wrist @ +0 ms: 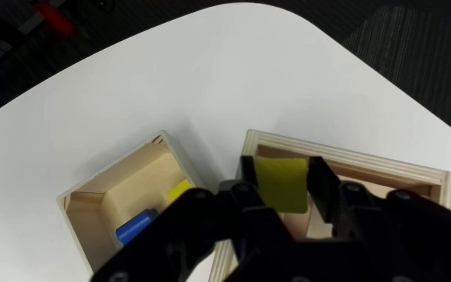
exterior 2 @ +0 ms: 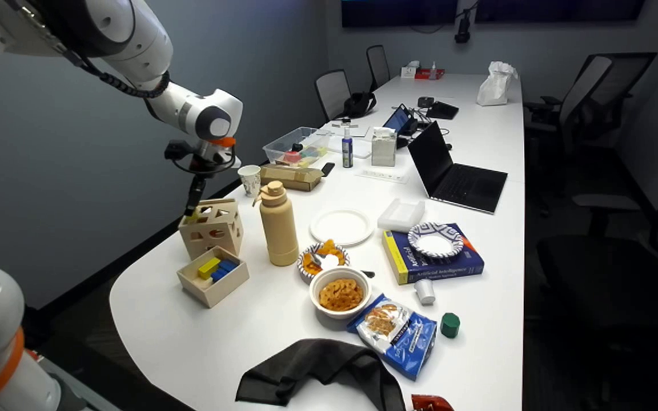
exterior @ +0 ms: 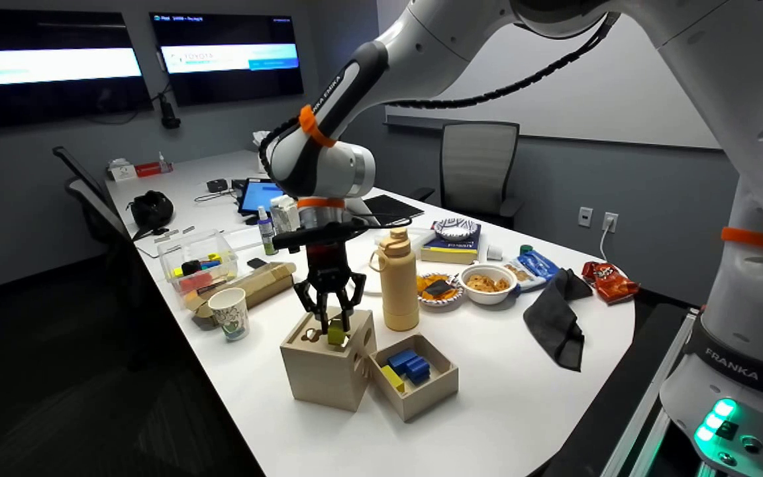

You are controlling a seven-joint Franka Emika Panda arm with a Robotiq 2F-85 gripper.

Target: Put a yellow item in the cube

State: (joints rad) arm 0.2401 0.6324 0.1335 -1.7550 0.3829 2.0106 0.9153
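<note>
The yellow block [wrist: 282,188] is held between the fingers of the gripper [exterior: 336,328]; in the wrist view we see it over the wooden cube [wrist: 350,157], near its eleven o'clock corner, a tray [wrist: 147,176] toward nine.

grey walls [exterior 2: 277,68] | dark floor [exterior: 90,384] | white table [exterior: 474,430] | whiteboard [exterior: 607,99] | lit screens [exterior: 229,59]

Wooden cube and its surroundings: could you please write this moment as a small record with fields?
Grasp: gripper closed on a yellow block
Block position: at the top of the wooden cube
Entered a hole: cannot tell
Beside cube: wooden tray
In tray: another yellow block, blue blocks
Standing nearby: tan bottle, upright
</note>
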